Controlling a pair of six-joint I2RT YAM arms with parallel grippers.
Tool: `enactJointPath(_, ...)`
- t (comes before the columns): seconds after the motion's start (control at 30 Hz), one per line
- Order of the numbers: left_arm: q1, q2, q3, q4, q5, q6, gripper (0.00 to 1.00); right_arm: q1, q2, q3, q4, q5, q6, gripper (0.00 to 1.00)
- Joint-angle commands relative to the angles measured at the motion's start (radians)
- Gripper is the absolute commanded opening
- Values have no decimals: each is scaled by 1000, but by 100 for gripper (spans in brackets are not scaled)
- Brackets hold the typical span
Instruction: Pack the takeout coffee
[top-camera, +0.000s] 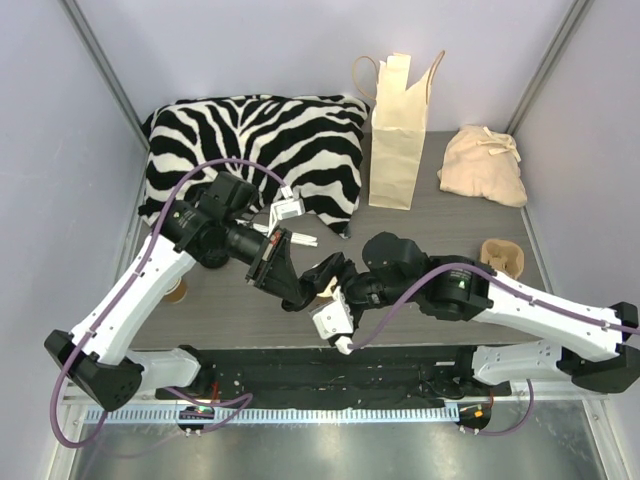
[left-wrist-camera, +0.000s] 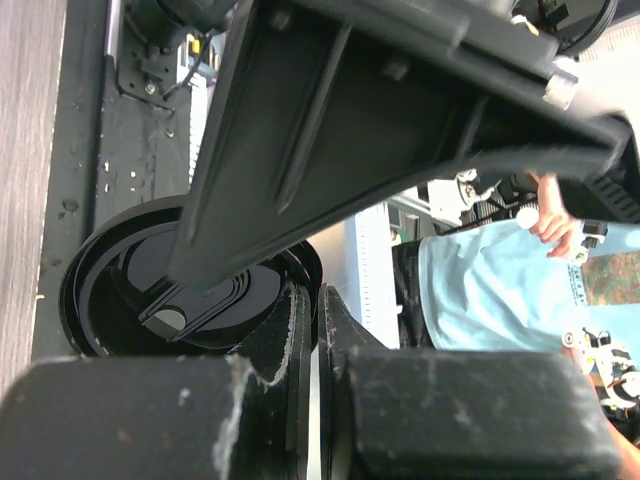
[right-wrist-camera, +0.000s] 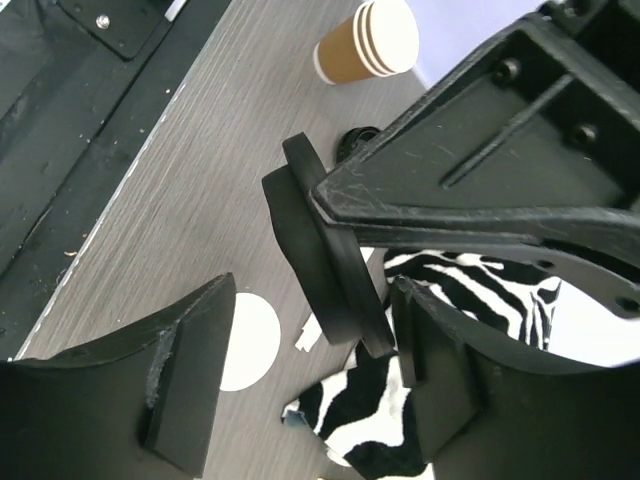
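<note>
Left fingers (left-wrist-camera: 285, 350) pinch the black lid (left-wrist-camera: 130, 290) edge-on at mid-table; right fingers (right-wrist-camera: 190, 370) gape, facing it.

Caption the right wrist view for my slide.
Open right hand frames a black lid, with a white-topped brown cup beyond on the table.

A robotics lab test cell: plain pale walls (top-camera: 250, 45) and metal corner posts (top-camera: 100, 62) box in a grey wood-grain bench (top-camera: 450, 215). Two cabled robot arms (top-camera: 140, 290) are bolted at its near edge, with staged props at the far side.
</note>
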Motion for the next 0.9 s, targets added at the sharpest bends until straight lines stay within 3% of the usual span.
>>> enactJointPath(0.0, -8, -22, -16, -39, 9, 53, 0, 19, 29, 28, 15, 25, -30, 66)
enactJointPath(0.2, -8, -18, -1, -39, 4, 56, 0, 51, 34, 11, 17, 26, -6, 36)
enactJointPath(0.27, -8, -16, 5, -35, -6, 56, 0, 54, 38, 11, 21, 39, 29, 21)
enactJointPath(0.33, -7, -19, 19, -27, -28, 53, 9, 56, 46, 17, 38, 62, 66, 6)
enactJointPath(0.37, 2, -21, 27, -22, -60, 53, 19, 56, 49, 20, 46, 77, 97, 2)
enactJointPath(0.47, 66, -21, 88, -12, -118, 44, 36, 51, 60, 38, 66, 130, 259, 1)
enactJointPath(0.5, 103, -19, 105, 4, -158, 33, 38, 44, 60, 40, 72, 135, 363, 1)
enactJointPath(0.53, 152, -28, 116, 83, -175, -60, 39, 6, 57, 41, 77, 129, 411, 1)
enactJointPath(0.57, 280, -44, 90, 172, -190, -150, 43, -22, 48, 37, 90, 108, 460, 1)
enactJointPath(0.6, 356, -67, 49, 294, -198, -261, 46, -63, 41, 29, 128, 93, 593, 1)
enactJointPath(0.63, 487, -117, -9, 567, -201, -509, 50, -161, 38, 28, 153, 74, 664, 1)
enactJointPath(0.67, 533, -136, -98, 685, -215, -588, 59, -230, 44, 28, 173, 21, 757, 1)
enactJointPath(0.7, 565, -151, -125, 764, -262, -640, 62, -289, 55, 37, 198, -7, 840, 1)
enactJointPath(0.73, 578, -159, -131, 793, -297, -648, 63, -406, 69, 41, 201, -45, 1011, 1)
enactJointPath(0.87, 570, -174, -163, 743, -379, -584, 70, -599, 86, -27, 346, -255, 1394, 1)
